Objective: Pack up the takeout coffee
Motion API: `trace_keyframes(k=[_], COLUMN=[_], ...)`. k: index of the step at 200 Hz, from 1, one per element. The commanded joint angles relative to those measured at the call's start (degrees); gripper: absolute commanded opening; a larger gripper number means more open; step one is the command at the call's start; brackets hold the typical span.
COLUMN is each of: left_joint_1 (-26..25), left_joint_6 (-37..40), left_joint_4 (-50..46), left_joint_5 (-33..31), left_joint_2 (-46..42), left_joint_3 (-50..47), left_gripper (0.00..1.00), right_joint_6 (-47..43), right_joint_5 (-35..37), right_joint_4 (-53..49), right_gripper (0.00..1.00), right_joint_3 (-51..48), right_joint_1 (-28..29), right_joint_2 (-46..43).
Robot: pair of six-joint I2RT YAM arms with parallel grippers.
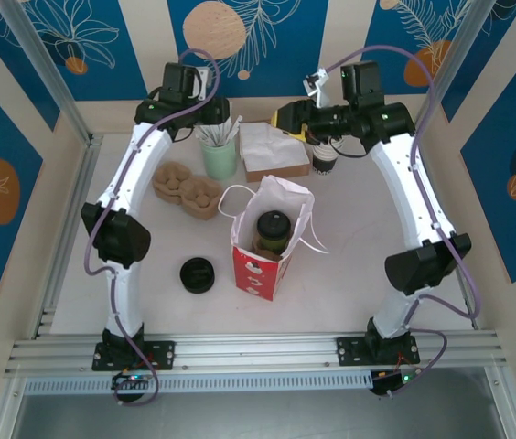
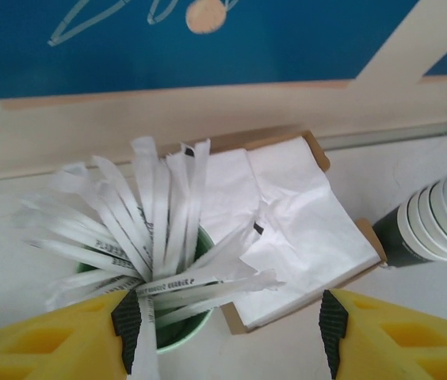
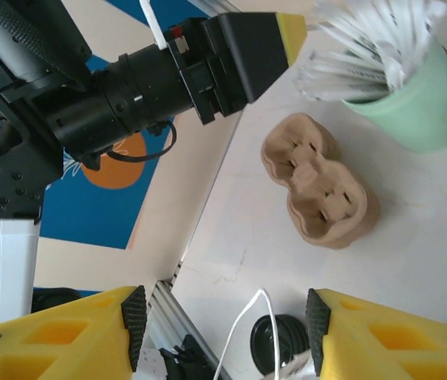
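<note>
The takeout coffee point(image 1: 272, 229), a dark cup with a black lid, stands inside the red and white paper bag point(image 1: 256, 265) at the table's middle. My left gripper point(image 2: 230, 332) hovers open over a green cup of wrapped straws point(image 2: 140, 237). One straw lies along its left pad point(image 2: 126, 328), and nothing is pinched between the pads. My right gripper point(image 3: 225, 328) is open and holds nothing. In the top view it point(image 1: 287, 119) points left at the back of the table, well above and behind the bag.
A box of white napkins point(image 2: 287, 222) sits beside the straw cup. A stack of lidless cups point(image 1: 324, 157) stands to its right. A brown pulp cup carrier point(image 1: 188, 187) lies left of the bag. A low stack of black lids point(image 1: 198, 274) sits front left.
</note>
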Motion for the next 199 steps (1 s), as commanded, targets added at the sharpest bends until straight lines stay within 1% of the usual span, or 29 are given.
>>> trace_keyframes(k=[1,34,73,90,157,199], left_joint_1=[-0.57,-1.01,-1.10,-1.11,-1.10,-1.10], left_joint_6=[1.21,1.45,0.79,0.62,0.18,0.96], left_joint_4=[-2.04,-1.79,0.11,0.35,1.32,0.80], left_joint_5=[3.35,2.94,2.09,1.06,1.86,-0.23], left_joint_2=[3.20,6.14,8.39,9.17,11.55,12.44], left_joint_3=[2.14,3.94,5.44,6.11,6.87,7.05], left_gripper=[0.63,0.61,0.55,0.51,0.51,0.49], right_joint_6=[2.78,4.28,4.63,4.64,3.96,3.94], right_joint_5=[3.29,5.19,6.59,6.91,7.00,6.67], right_joint_4=[0.73,3.99,4.83,4.88,5.21,5.71], right_gripper=[0.58,0.58,0.58,0.58,0.58,0.58], right_joint_3=[-4.98,-13.57,-18.77,-19.70,-20.05,-20.39], right_joint_1=[-0.36,-0.37,-0.32,-0.40,-0.57,-0.70], right_joint_2=[-5.95,-11.17,-14.11,-14.81,-14.73,-14.45])
